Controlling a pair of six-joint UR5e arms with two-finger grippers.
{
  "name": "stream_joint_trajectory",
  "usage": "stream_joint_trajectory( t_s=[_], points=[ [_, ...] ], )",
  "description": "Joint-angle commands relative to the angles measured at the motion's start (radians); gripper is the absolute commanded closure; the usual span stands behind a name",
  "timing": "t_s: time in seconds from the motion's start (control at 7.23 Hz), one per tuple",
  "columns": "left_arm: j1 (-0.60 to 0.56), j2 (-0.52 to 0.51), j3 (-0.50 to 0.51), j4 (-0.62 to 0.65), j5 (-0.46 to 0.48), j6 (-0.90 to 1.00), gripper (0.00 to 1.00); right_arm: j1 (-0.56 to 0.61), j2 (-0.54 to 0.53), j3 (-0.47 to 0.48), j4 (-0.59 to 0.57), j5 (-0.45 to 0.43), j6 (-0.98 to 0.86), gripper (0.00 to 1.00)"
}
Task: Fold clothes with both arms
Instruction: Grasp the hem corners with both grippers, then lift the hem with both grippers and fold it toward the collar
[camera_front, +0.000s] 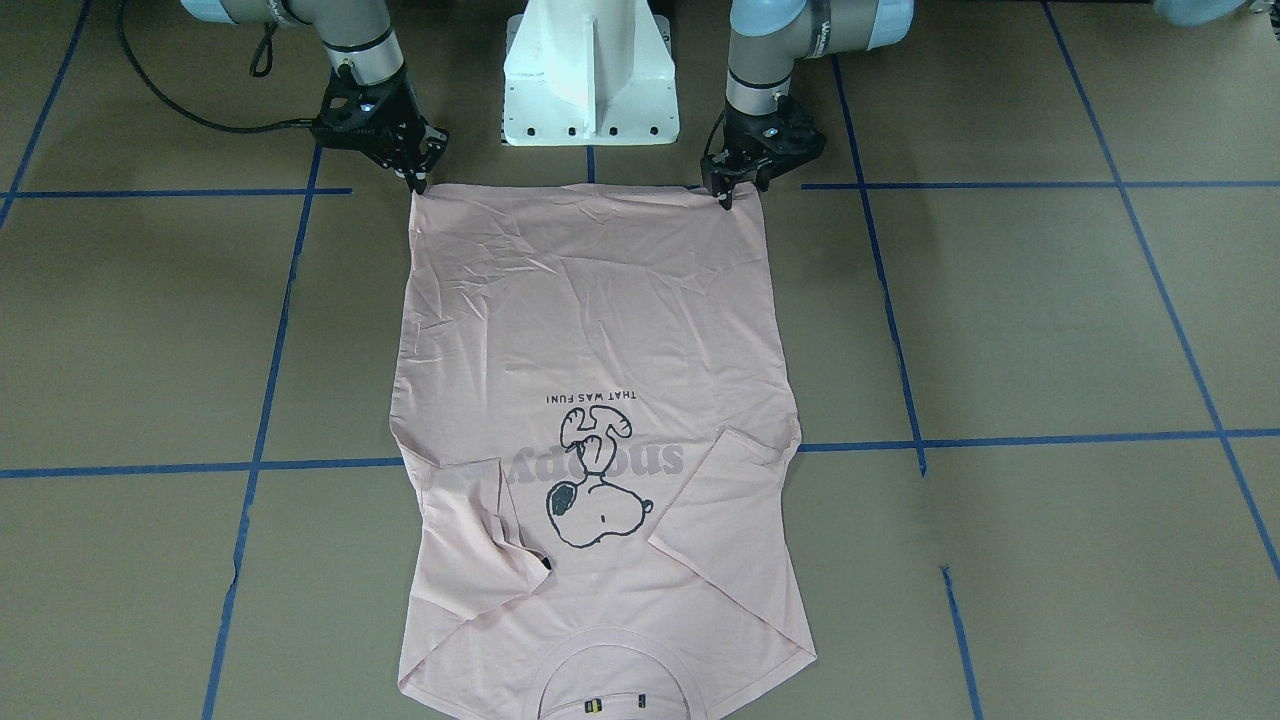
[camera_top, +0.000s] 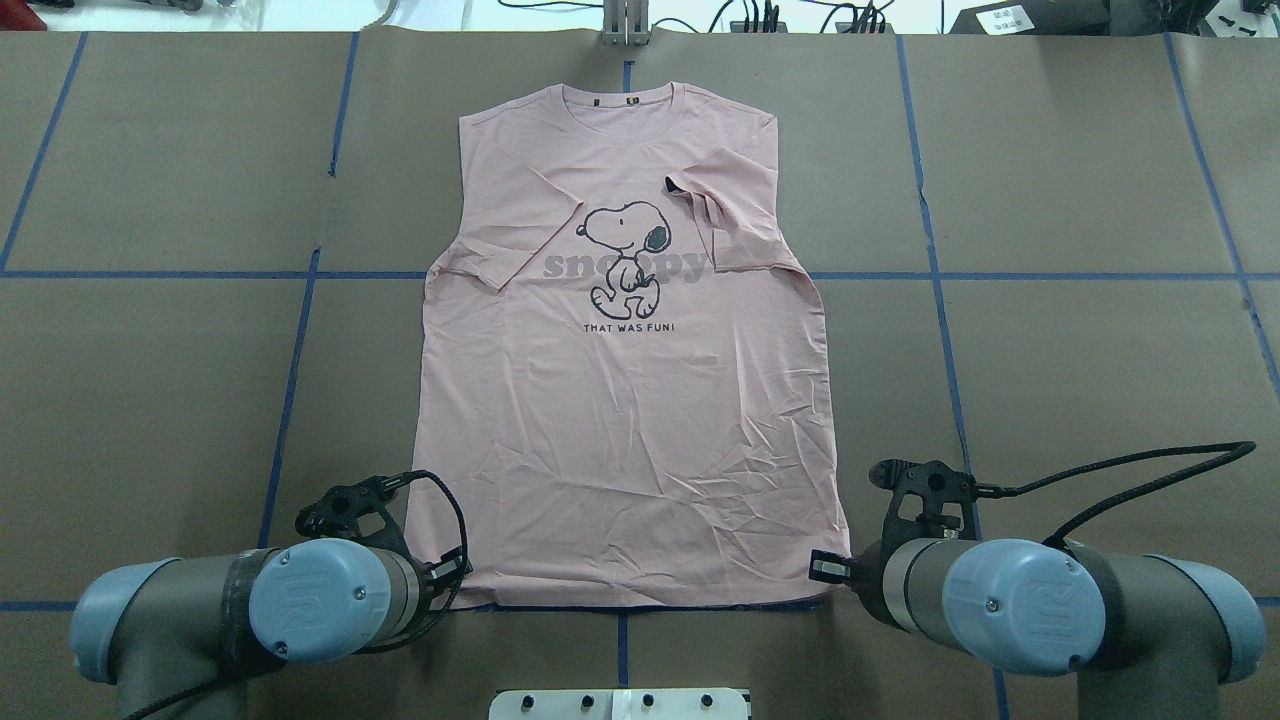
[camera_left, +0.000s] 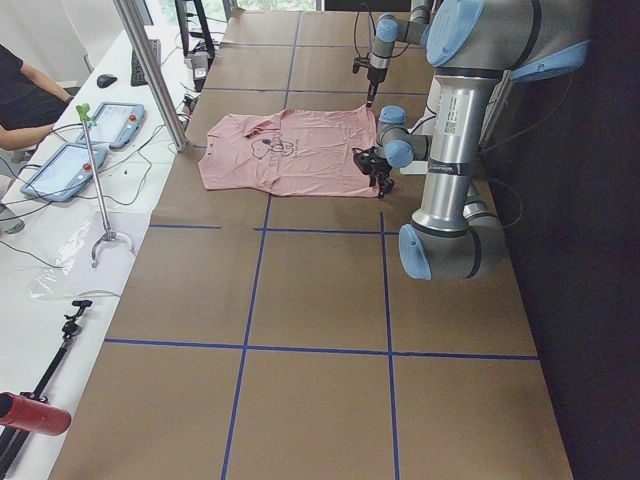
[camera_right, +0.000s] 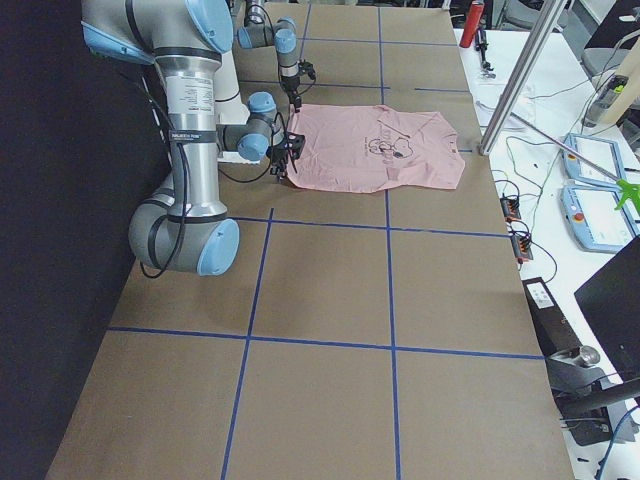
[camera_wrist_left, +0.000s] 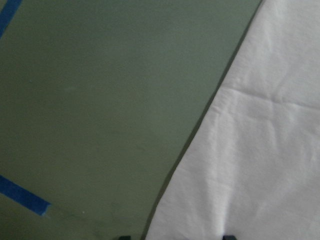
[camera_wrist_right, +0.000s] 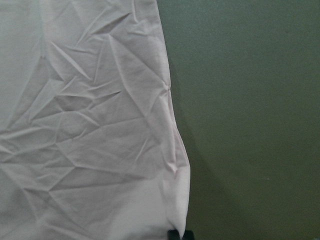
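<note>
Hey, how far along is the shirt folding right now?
Done: the T-shirt lies flat, print up, both sleeves folded in over the chest. In hand: the left gripper and right gripper sit at the two hem corners; the left looks open, the right's grip is unclear. To do: probably lift the hem and fold the body toward the collar.

Bright even light, faint shadows; both wrist views dim, soft
</note>
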Motion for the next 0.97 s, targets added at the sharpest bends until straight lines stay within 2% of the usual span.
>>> stream_joint_trajectory(
  t_s=[0.0, 0.41, 0.69, 0.83],
  points=[
    [-0.003, -0.003, -0.006, 0.000, -0.002, 0.000, 1.00, 0.001, -0.001, -0.001, 0.000, 0.000, 0.000, 1.00],
    [-0.007, -0.002, -0.015, 0.002, -0.004, 0.002, 1.00, 0.003, -0.001, -0.001, 0.000, 0.003, 0.000, 1.00],
    [-0.015, 0.013, -0.100, 0.032, -0.005, 0.014, 1.00, 0.012, -0.018, 0.024, 0.000, 0.017, -0.005, 1.00],
    [-0.014, 0.010, -0.157, 0.107, -0.005, 0.014, 1.00, 0.012, -0.067, 0.069, 0.001, 0.038, -0.006, 1.00]
  ],
)
